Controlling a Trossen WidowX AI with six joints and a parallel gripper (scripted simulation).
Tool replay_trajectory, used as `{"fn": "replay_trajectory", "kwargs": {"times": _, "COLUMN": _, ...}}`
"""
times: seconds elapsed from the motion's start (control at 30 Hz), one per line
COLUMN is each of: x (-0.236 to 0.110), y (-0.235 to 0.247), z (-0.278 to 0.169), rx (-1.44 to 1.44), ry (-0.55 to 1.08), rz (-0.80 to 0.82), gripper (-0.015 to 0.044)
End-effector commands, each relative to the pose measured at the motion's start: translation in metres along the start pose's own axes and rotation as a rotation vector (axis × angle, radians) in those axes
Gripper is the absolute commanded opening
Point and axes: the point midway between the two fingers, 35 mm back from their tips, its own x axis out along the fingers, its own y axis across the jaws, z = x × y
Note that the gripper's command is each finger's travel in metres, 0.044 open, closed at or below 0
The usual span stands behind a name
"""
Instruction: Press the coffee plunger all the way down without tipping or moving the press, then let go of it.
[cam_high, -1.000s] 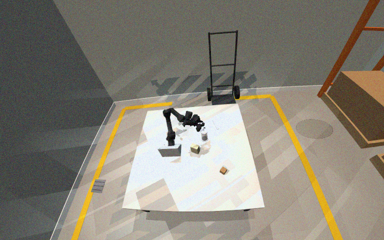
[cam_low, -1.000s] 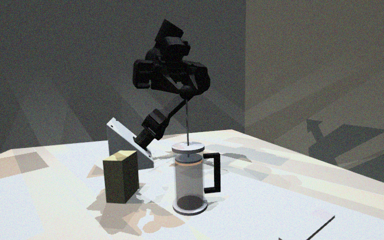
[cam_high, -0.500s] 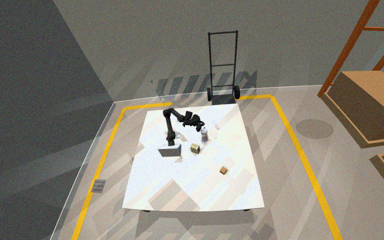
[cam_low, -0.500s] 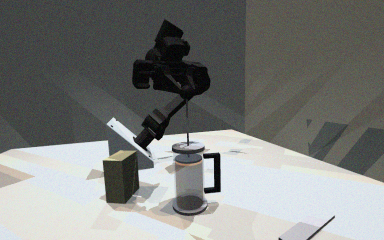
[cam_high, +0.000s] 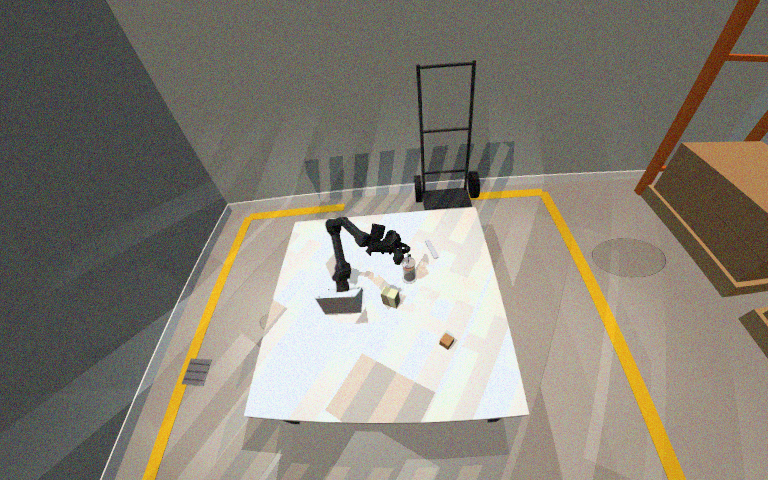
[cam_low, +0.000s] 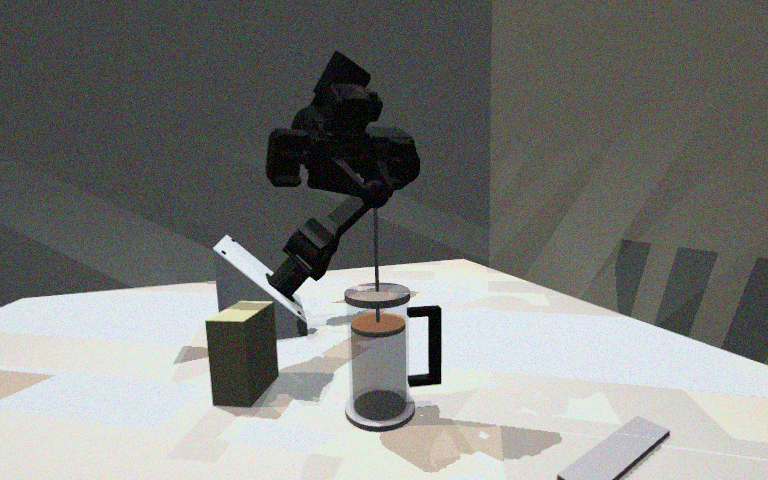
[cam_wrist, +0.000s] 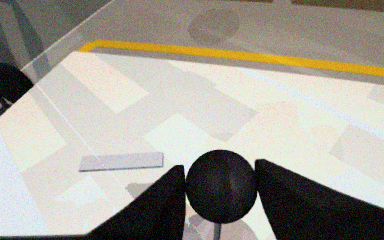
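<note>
A glass coffee press (cam_low: 378, 367) (cam_high: 408, 271) with a black handle stands upright on the white table (cam_low: 566, 350) (cam_high: 317, 384). Its thin rod rises from the lid to a black ball knob (cam_low: 376, 194) (cam_wrist: 221, 186) high above the glass. The brown plunger disc (cam_low: 377, 324) sits near the top of the glass, just under the lid. My gripper (cam_low: 376, 192) (cam_wrist: 219, 171) (cam_high: 403, 253) is shut on the knob; in the wrist view the two black fingers touch its left and right sides.
An olive box (cam_low: 241, 352) (cam_high: 390, 295) stands left of the press. A grey wedge stand (cam_low: 249, 283) (cam_high: 339, 302) is by the arm base. A flat grey strip (cam_low: 614, 450) (cam_wrist: 121, 161) (cam_high: 431, 249) lies on the table. A small brown cube (cam_high: 446, 340) lies further off. A hand truck (cam_high: 445, 135) stands behind the table.
</note>
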Motion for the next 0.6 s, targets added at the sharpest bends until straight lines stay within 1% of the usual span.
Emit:
{"fn": "replay_trajectory", "kwargs": {"times": 0.0, "x": 0.009, "y": -0.002, "z": -0.015, "rx": 0.015, "ry": 0.021, "rz": 0.001, "gripper": 0.0128}}
{"fn": "replay_trajectory", "kwargs": {"times": 0.57, "x": 0.024, "y": -0.003, "z": -0.038, "rx": 0.015, "ry": 0.021, "rz": 0.000, "gripper": 0.0128}}
